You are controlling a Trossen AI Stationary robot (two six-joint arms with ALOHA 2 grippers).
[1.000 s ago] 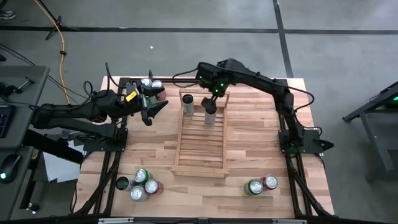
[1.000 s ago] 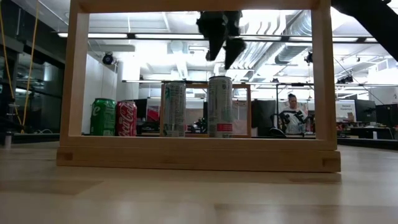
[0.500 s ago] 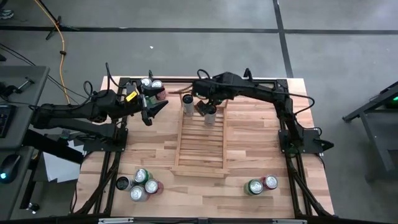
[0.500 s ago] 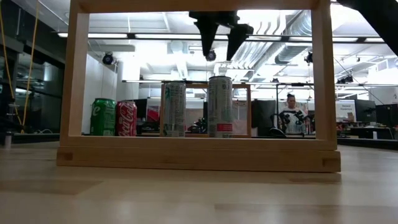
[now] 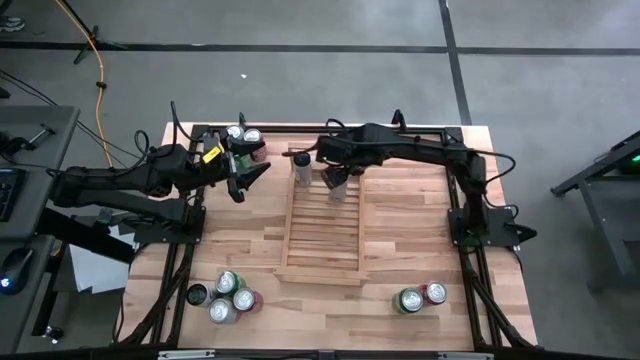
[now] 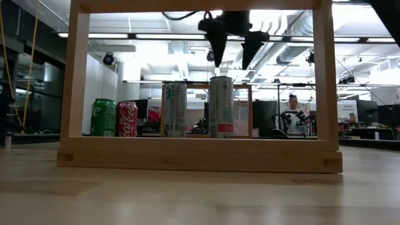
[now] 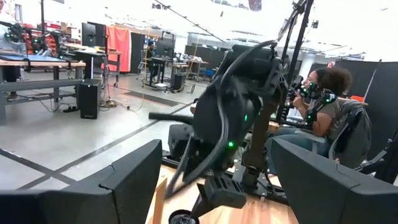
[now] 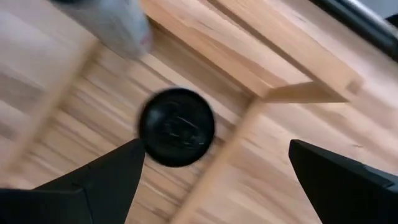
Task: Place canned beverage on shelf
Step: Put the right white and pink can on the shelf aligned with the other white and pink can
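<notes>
The shelf (image 5: 322, 228) lies on the table's middle. Two tall silver cans stand on its far end, one at the left (image 5: 302, 167) (image 6: 174, 109) and one to its right (image 5: 337, 185) (image 6: 221, 106). My right gripper (image 6: 234, 49) (image 5: 331, 166) hangs open above them, pointing steeply down, clear of both. Its wrist view shows a can's dark top (image 8: 177, 126) below the open fingers. My left gripper (image 5: 250, 172) (image 7: 214, 186) waits open over the table's far left, holding nothing.
A green can (image 6: 104, 117) and a red can (image 6: 127, 118) stand at the far left (image 5: 245, 135). Several cans stand near the left front corner (image 5: 228, 296), two near the right front (image 5: 420, 297). A person (image 6: 292, 115) sits beyond the table.
My right gripper has rolled about its own axis above the two cans and shifted a little toward the near edge, sinking slightly and staying open. The cans and the shelf have not moved.
</notes>
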